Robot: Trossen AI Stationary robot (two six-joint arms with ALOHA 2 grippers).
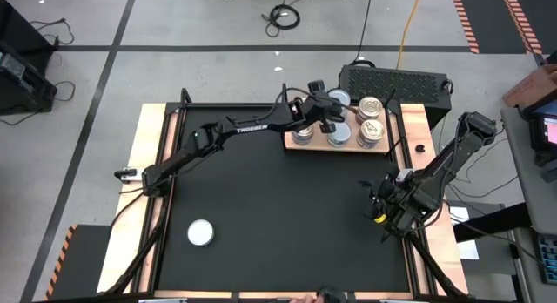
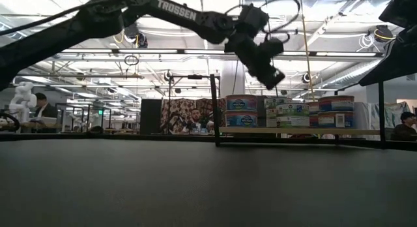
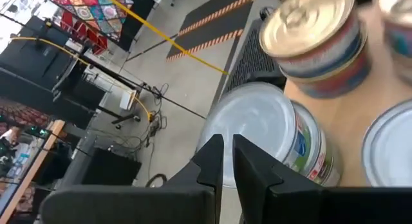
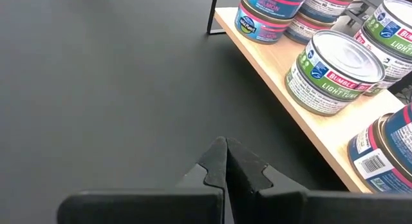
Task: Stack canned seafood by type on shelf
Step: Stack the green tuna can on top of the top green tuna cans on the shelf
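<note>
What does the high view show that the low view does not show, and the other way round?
Only the high view shows a single tin lying alone on the black mat, and the right gripper waiting near the table's right edge. Only the low view shows the tins' side labels and people in the room behind. Both show the left gripper over the shelf and the stacked tins on it.
</note>
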